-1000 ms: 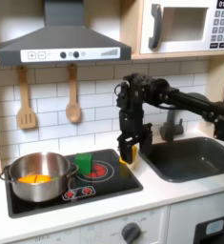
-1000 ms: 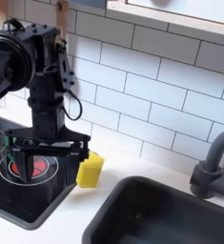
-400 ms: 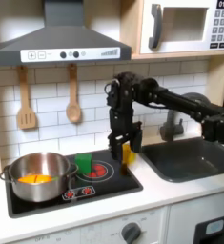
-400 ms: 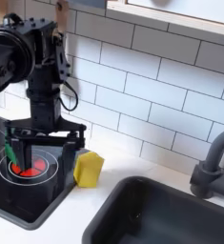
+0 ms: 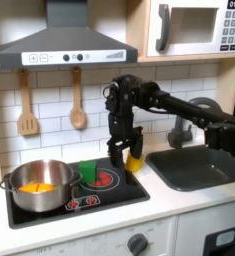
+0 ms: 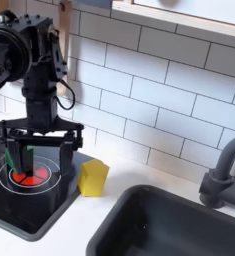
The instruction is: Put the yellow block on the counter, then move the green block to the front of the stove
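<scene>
In the first exterior view, nearest the camera, the steel pot point(image 5: 39, 185) sits at about 8 o'clock on the stove point(image 5: 109, 200), with an orange-yellow toy food piece point(image 5: 34, 187) inside it. Just past the pot, toward 3 o'clock from it, the green block point(image 5: 88, 171) stands on the black panel beside a red ring burner point(image 5: 106, 179). Farther right, at the stove's 2 o'clock corner, the yellow block point(image 5: 135, 162) rests on the counter point(image 5: 179, 205), just off the panel's edge; the dark sink point(image 5: 201, 165) lies at 3 o'clock from it. The gripper point(image 5: 120, 151) hangs above the burner, just beside the yellow block, its fingers spread apart and holding nothing. In the second exterior view the gripper point(image 6: 27, 158) stands wide over the red ring point(image 6: 27, 178), the green block point(image 6: 8, 160) shows as a thin sliver between the fingers, and the yellow block point(image 6: 92, 176) sits on the white counter point(image 6: 89, 225) at 3 o'clock from the claw. Behind, 2 wooden utensils point(image 5: 51, 104) hang on the tiled wall.
</scene>
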Robot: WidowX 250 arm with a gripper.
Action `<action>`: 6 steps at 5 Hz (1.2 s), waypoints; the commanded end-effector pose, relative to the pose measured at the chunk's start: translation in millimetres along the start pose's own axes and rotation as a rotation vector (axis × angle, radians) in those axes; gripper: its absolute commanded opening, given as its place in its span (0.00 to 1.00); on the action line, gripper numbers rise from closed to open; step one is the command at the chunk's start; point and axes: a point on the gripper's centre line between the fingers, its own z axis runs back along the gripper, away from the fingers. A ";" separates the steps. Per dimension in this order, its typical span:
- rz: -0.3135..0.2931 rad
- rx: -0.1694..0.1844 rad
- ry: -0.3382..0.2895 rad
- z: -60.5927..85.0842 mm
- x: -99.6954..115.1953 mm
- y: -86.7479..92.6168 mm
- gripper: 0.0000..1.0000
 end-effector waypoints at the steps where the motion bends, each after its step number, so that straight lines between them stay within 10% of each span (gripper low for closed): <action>1: 0.009 0.003 -0.009 2.0 10.5 6.4 1.00; 6: 0.064 0.014 -0.038 2.9 47.6 25.6 1.00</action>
